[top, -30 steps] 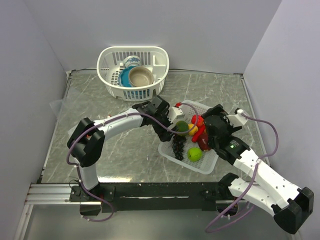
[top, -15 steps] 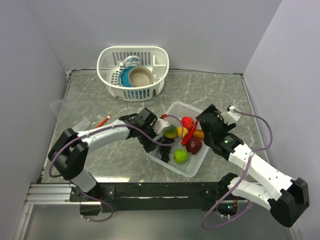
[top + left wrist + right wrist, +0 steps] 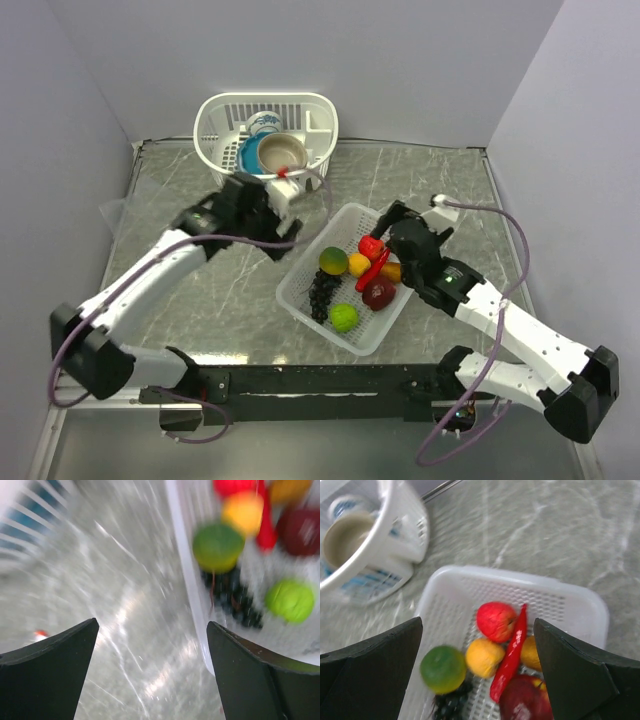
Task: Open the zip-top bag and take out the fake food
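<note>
Both jaws stand wide apart, and we see nothing between them. The right gripper [image 3: 477, 622] hangs over the flat white mesh basket [image 3: 290, 290], where the fake food [image 3: 344, 317] lies: a lime, grapes [image 3: 322, 290], a red chili [image 3: 375, 265] and apples. The left gripper [image 3: 152, 624] is over the table [image 3: 420, 180], between this basket and the round basket [image 3: 215, 120] that holds the bowls [image 3: 281, 152]. Of the zip-top bag [image 3: 116, 214] only a clear edge shows at the left side of the table, apart from both grippers.

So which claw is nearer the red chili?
Right. The right claw hangs by the far end of the red chili; the left claw is outside the flat basket, to its left.
</note>
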{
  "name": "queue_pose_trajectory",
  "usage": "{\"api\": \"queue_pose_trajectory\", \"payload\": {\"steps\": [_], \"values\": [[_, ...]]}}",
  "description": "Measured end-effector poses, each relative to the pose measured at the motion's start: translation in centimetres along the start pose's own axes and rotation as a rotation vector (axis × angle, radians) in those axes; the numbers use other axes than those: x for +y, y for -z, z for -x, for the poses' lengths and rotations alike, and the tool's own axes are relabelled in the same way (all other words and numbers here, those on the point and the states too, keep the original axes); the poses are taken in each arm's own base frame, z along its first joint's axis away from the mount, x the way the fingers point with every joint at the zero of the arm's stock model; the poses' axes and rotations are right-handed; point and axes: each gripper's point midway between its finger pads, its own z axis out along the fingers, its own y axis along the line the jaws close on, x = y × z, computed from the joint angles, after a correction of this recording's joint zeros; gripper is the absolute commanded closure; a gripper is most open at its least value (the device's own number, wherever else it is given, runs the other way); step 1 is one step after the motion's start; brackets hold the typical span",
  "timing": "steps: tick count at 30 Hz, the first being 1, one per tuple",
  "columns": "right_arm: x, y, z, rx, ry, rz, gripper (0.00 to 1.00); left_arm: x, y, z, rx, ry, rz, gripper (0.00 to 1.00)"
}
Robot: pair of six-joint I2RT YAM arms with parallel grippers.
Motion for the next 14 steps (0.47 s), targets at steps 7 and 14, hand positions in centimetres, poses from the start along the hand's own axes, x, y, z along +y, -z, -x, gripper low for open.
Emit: {"api": "queue_pose_trajectory", "payload": {"steps": [7,14], "values": [[7.0,3.9,-0.8,0.058,0.182,0.187,0.00,2.5,9.9,8.1,-0.335,0.082,0.115,0.03],[9.4,6.0,-0.5,0.065,0.248,0.259,0.00,3.5,10.1,4.1,-0.324,0.158,0.168,0.03]]}}
